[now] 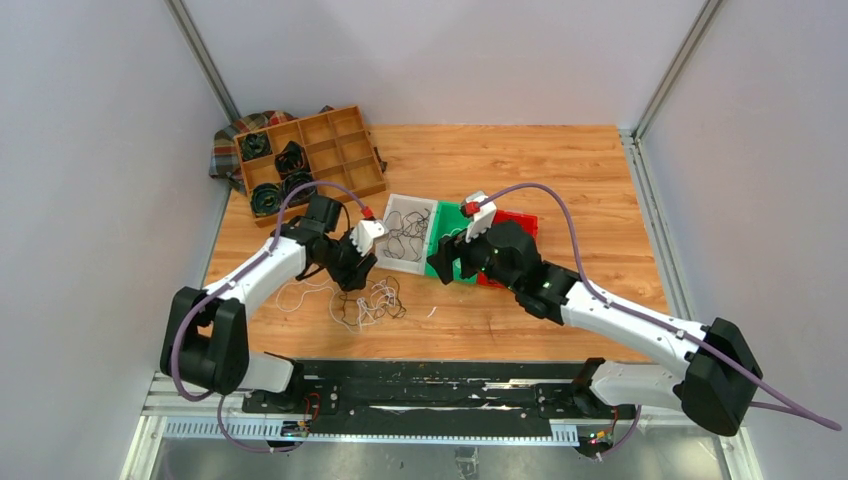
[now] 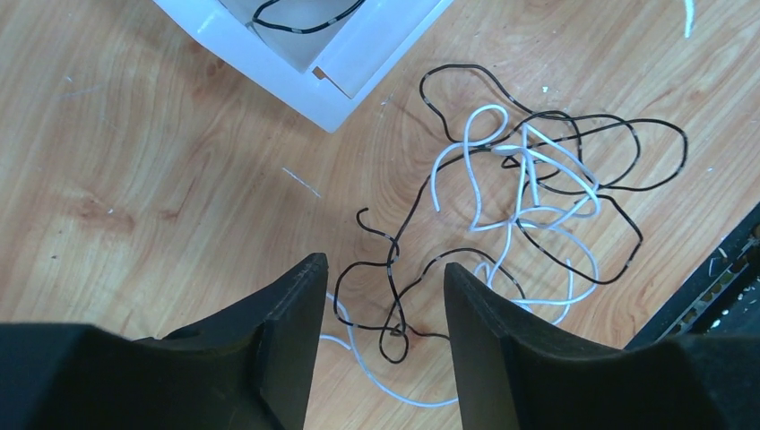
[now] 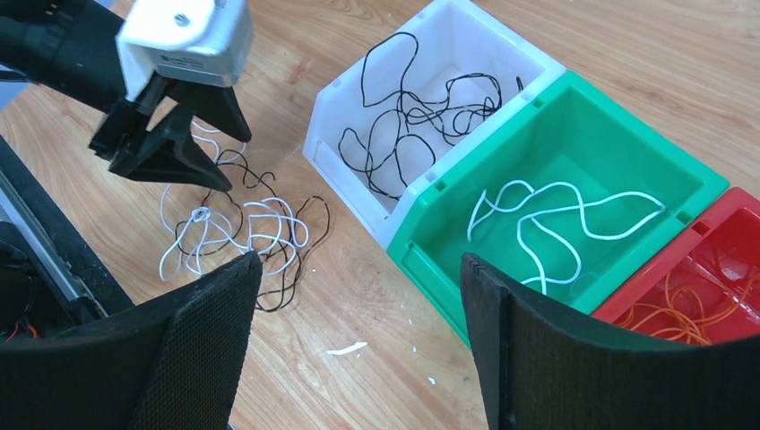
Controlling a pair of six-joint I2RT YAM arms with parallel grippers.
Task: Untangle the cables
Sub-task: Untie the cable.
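A tangle of thin black and white cables point(image 1: 372, 302) lies on the wooden table in front of the bins; it also shows in the left wrist view point(image 2: 529, 193) and the right wrist view point(image 3: 242, 228). My left gripper point(image 2: 385, 264) is open and hovers just above the tangle's far end, holding nothing; it shows in the top view point(image 1: 356, 268) and the right wrist view point(image 3: 202, 148). My right gripper point(image 3: 358, 264) is open and empty above the front of the green bin; it shows in the top view point(image 1: 440, 262).
A white bin point(image 3: 327, 134) holds black cables, a green bin point(image 3: 627, 152) holds a white cable, and a red bin point(image 3: 717, 237) holds orange cables. A wooden divider tray point(image 1: 345, 150) with thick black coils sits at the back left. The black rail point(image 2: 717, 278) runs along the table's front edge.
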